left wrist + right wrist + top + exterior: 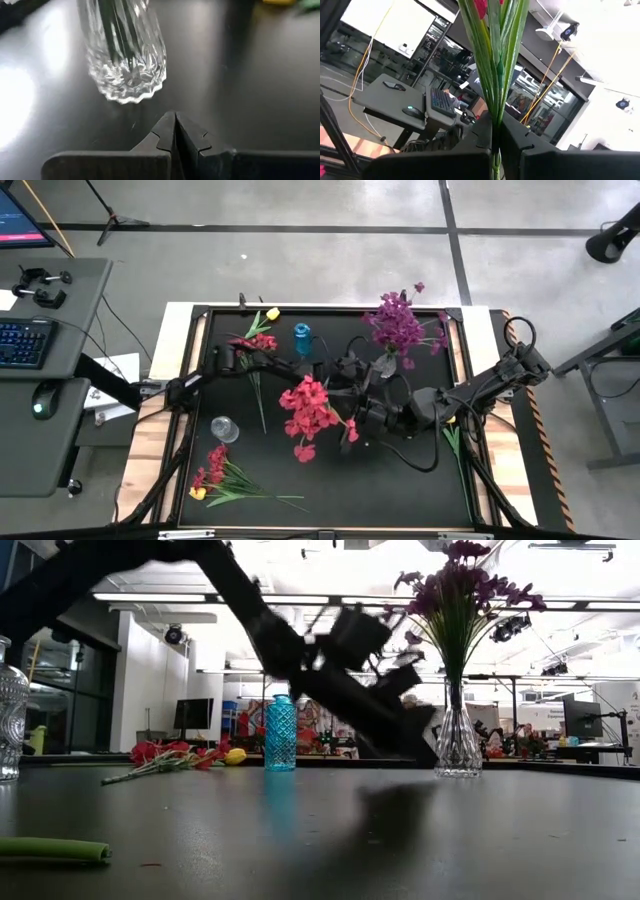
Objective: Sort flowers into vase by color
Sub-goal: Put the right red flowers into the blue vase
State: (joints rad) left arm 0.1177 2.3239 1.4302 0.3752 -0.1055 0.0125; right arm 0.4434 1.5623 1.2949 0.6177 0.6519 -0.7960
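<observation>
right fingers (495, 145) clamp red flowers (310, 408) | left fingers (175, 135) together | blooms cropped

Grey floor (330, 265) with dark seams, side desk (40, 370) carrying keyboard (22, 342), bright ceiling lights (150, 597)

A lab: desks with a keyboard (22, 342), monitors (192, 715), ceiling strip lights.
</observation>
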